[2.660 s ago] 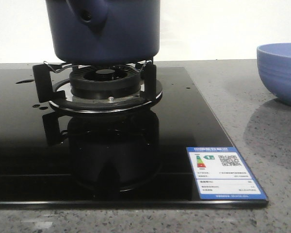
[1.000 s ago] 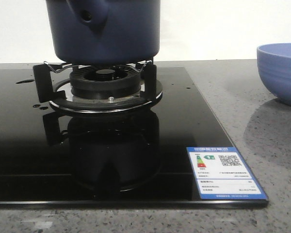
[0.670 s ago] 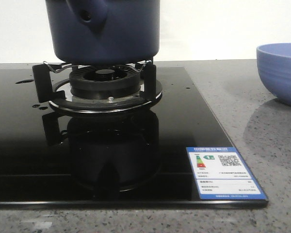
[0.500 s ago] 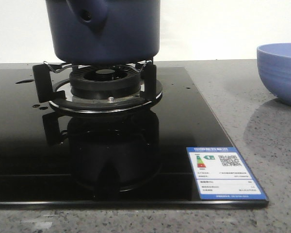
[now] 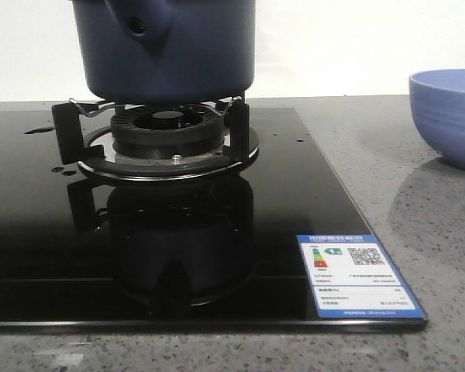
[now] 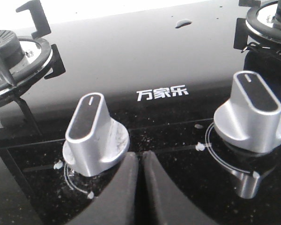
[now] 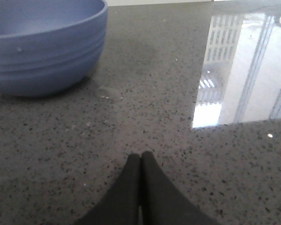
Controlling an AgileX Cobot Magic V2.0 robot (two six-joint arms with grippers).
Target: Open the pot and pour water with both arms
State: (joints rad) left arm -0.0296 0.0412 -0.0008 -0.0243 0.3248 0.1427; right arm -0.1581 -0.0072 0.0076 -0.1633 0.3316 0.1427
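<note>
The pot (image 5: 167,48) stands on the burner (image 5: 168,133). Left gripper (image 6: 140,161) and right gripper (image 7: 140,161) are both fully closed, holding nothing.

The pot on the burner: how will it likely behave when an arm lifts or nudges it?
The pot looks rigid, and its matte wall probably gives some grip. It is wide and sits on the narrow prongs of the burner support, so a sideways nudge could slide or rock it. If it holds water it is likely heavy; the front view cuts off its top, so the contents cannot be seen.
</note>
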